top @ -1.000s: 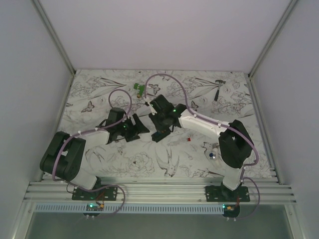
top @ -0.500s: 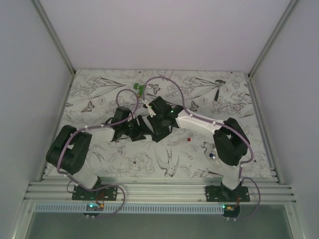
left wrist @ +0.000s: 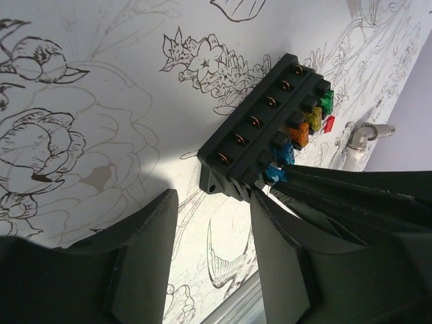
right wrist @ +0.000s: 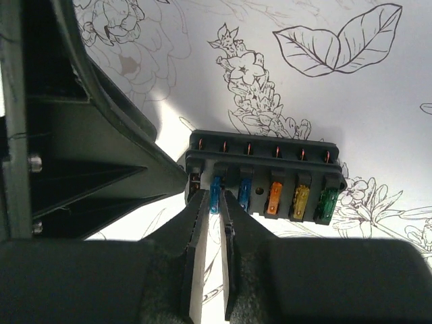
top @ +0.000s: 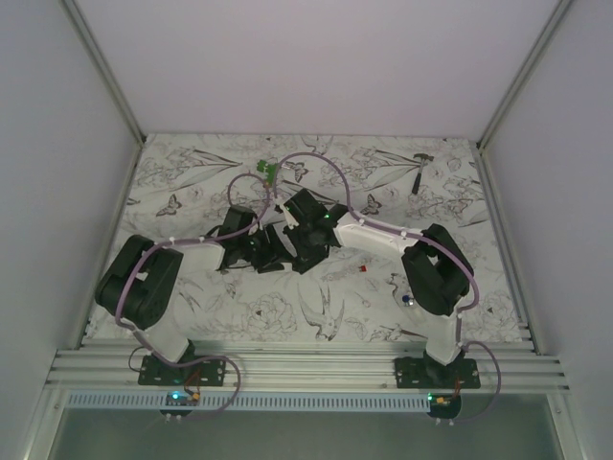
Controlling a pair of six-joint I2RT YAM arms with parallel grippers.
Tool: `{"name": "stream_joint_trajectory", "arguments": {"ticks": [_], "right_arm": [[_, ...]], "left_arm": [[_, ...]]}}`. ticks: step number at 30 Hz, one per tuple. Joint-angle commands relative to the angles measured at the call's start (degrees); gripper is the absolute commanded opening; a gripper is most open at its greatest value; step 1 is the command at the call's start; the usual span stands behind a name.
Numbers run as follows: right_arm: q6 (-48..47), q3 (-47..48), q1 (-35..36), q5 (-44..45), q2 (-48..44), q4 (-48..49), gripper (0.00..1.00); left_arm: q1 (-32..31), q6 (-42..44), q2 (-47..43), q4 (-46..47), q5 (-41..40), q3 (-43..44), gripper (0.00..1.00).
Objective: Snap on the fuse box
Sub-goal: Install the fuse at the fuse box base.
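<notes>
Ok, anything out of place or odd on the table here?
One small red piece lies loose on the table, apart from the fuse box. The box's end slot beside the blue fuses looks empty; the other five are filled. Nothing looks damaged.

Table [top: 192, 192] printed with line-drawn flowers, birds and butterflies, black fuse box [left wrist: 256, 128] lying flat mid-table, small hammer [top: 422, 171] far right, green piece [top: 267, 171] far centre, tiny red piece [top: 364, 269], seemingly white-silver thing [top: 406, 295] beside it
</notes>
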Motion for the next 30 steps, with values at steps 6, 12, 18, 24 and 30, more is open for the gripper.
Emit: {"name": "stream_joint_trajectory", "arguments": {"ticks": [6,12,18,24,30], "right_arm": [[0.61,0.38,0.15,1.87,-0.59,-0.39,0.13],[0.32,0.16,0.16,3.59,-0.40,-1.18,0.08],[0.83,-0.16,0.09,4.07,-0.77,-1.27,0.02],[5.56,0.30,0.09,6.09,-1.92,-1.36,0.00],[15.96,-2.56,0.53,8.89,-2.57,-1.46,0.00]], "left_arm": [[-0.30,-0.20,1.82,-2.04,1.04,1.52,0.47],[-0.30,-0.09,2.06,-2.67,0.86,1.78,0.45],[-0.31,-0.17,2.33,-3.13,1.03,2.20,0.43],[-0.30,-0.04,1.81,-3.35,1.04,2.46,0.43],[-0.09,0.67,1.68,-3.99,0.94,3.04,0.43]]}}
